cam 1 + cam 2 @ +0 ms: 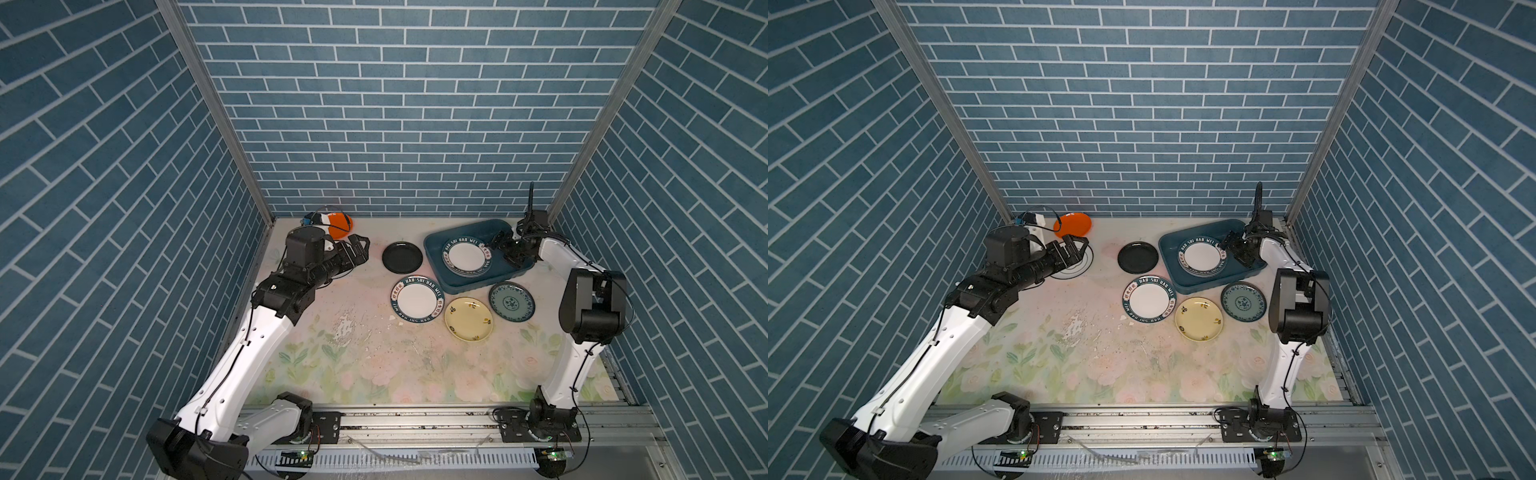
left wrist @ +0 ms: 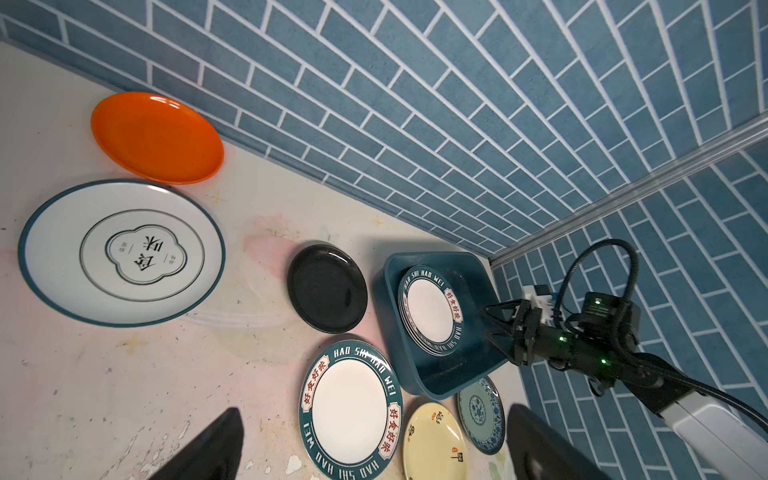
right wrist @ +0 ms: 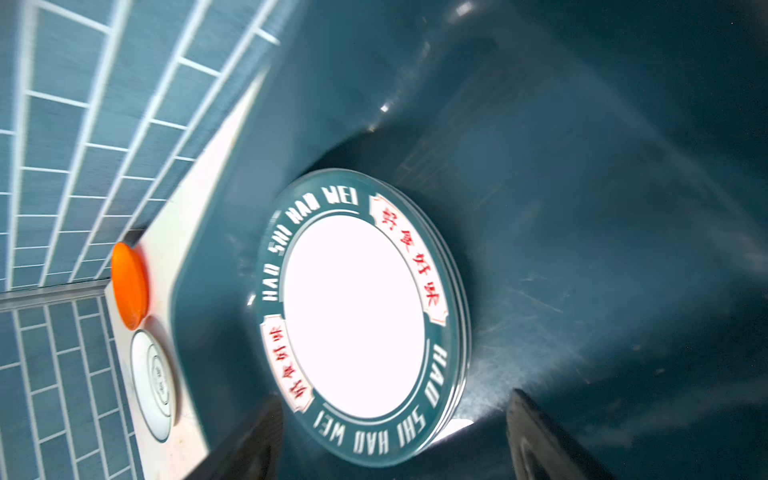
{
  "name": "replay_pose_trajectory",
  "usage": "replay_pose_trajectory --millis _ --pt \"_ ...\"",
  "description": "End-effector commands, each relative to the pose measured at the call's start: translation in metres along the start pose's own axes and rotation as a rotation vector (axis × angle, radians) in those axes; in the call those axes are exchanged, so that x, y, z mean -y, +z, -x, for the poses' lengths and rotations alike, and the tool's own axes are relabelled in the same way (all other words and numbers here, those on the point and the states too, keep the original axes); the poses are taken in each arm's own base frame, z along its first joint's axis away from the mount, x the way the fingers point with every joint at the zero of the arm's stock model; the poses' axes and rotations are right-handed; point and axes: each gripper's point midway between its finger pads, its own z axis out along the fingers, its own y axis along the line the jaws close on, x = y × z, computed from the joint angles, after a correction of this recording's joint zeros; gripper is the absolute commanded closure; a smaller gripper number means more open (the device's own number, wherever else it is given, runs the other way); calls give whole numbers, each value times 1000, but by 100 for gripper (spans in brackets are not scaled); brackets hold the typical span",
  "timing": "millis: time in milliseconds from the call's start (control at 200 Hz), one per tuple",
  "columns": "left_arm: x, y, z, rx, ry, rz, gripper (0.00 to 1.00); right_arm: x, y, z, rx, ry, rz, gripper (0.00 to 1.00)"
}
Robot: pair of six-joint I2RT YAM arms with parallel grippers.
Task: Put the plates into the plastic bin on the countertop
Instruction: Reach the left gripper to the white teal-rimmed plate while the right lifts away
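Note:
The dark teal plastic bin (image 1: 457,232) sits at the back right of the flowered countertop (image 1: 374,365). A stack of white plates with teal lettered rims (image 1: 465,257) lies inside it. My right gripper (image 1: 503,252) hangs open over the bin's right side, its fingers (image 3: 540,440) wide apart by the stack's rim (image 3: 361,307) and holding nothing. On the countertop lie a black plate (image 1: 402,257), a lettered plate (image 1: 417,303), a pale yellow plate (image 1: 468,319), a patterned teal plate (image 1: 511,306), an orange plate (image 1: 1072,224) and a quatrefoil plate (image 2: 120,253). My left gripper (image 1: 360,245) is open and empty above the quatrefoil plate.
Blue brick walls close in the back and both sides. The bin stands tight in the back right corner, with the teal plate touching its front wall. The countertop's surface is scuffed near the middle (image 1: 345,328). A metal rail (image 1: 415,419) runs along the front edge.

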Motion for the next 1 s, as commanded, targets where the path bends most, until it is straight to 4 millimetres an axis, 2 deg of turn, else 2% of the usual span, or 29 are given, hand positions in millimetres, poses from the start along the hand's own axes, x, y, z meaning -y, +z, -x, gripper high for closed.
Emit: replay_pose_trajectory --millis 0,195,365,450,645,995 --pt "-31 5 -6 -8 -110 70 0 -30 -38 13 58 -86 49 14" --pt "-63 22 -17 -69 -245 76 0 -67 -68 11 102 -141 121 13" --pt "-101 31 -21 -103 -331 133 0 -102 -87 -3 115 -214 177 11" --pt "-121 36 -21 -115 -360 156 0 -119 -92 -16 106 -264 193 8" --pt "-153 45 -21 -141 -392 190 0 -156 -102 -48 66 -355 249 5" --pt "-209 58 -22 -145 -468 250 0 -212 -118 -81 43 -364 416 2"
